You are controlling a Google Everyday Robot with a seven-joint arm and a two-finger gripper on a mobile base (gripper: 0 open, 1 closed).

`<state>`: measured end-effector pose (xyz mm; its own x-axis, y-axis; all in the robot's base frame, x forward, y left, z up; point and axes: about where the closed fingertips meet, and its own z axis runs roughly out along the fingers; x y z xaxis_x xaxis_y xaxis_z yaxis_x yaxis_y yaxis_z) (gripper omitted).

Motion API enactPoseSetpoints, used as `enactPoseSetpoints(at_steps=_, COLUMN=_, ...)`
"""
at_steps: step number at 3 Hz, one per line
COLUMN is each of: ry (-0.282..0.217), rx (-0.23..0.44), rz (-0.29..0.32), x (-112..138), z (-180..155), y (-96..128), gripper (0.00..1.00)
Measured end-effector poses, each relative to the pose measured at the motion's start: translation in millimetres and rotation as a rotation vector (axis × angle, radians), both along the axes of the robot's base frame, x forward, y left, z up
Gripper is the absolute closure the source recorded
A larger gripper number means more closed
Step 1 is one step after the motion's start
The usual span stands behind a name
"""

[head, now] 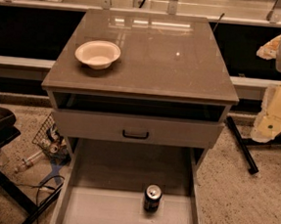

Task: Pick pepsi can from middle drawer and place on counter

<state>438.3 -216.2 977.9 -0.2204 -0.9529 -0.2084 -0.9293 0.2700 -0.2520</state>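
The can stands upright on the pale floor of the pulled-out drawer, a little right of the middle, clear of both side walls. A white bowl sits on the left of the bench. The gripper is partly in view at the right edge; I cannot tell how its jaws stand

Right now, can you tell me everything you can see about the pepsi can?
The pepsi can is small and dark blue, with a shiny silver top; it looks like metal. It stands upright on the pale grey floor of the open middle drawer, touching only that floor. The gripper is far off at the right edge, not near it.
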Motion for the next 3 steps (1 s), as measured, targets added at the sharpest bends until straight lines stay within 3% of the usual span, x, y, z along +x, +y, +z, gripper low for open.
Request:
enactPoseSetpoints(at_steps=2, ry=-0.009, rx=0.024, rz=-0.003, x=-1.9, z=-8.5, y=-3.1, gripper=0.00)
enactPoseSetpoints(at_steps=3, ry=-0.024, rx=0.145, rz=0.019, x=-23.5, z=-59.8, y=-11.2, gripper=0.00)
